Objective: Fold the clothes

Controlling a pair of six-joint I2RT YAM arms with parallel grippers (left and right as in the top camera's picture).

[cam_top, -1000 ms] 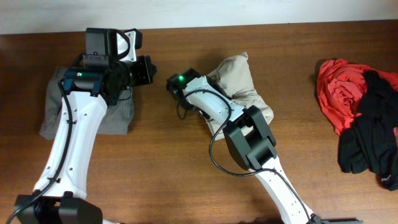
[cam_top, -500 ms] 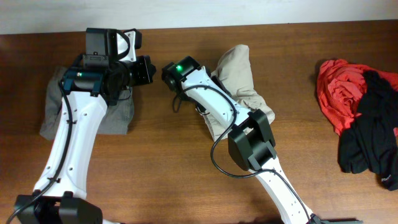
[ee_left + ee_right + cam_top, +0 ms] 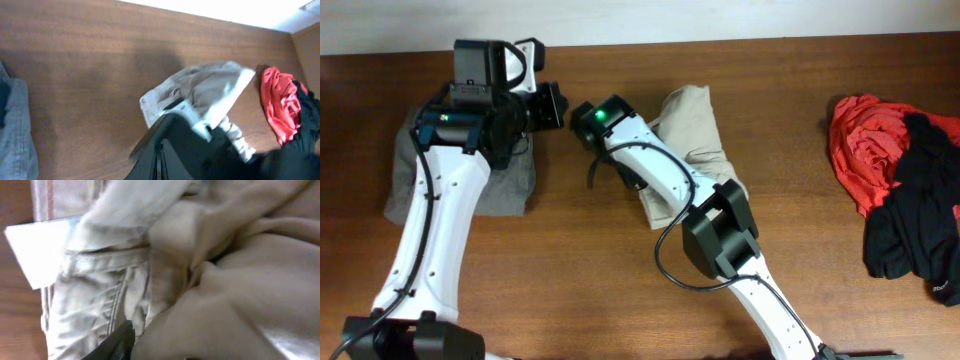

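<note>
The beige khaki shorts (image 3: 697, 125) lie bunched at the table's middle, also seen in the left wrist view (image 3: 200, 92). My right arm's wrist (image 3: 603, 116) sits at their left edge. In the right wrist view the shorts (image 3: 240, 280) fill the frame, with a white label (image 3: 40, 250) by the waistband. Beige cloth bulges between my right gripper's (image 3: 160, 342) jaws; one black finger (image 3: 120, 341) shows and the other is buried under fabric. My left gripper (image 3: 548, 105) (image 3: 160, 161) hangs shut and empty just left of the right wrist. A folded grey garment (image 3: 470, 185) lies under the left arm.
A red garment (image 3: 865, 150) and a black one (image 3: 920, 220) are heaped at the table's right edge. The table's back edge meets a white wall (image 3: 720, 20). The two wrists are close together near the back middle of the table.
The right wrist has slid up and left toward the left gripper, and the shorts have shifted left with it. The left arm has edged slightly up.
</note>
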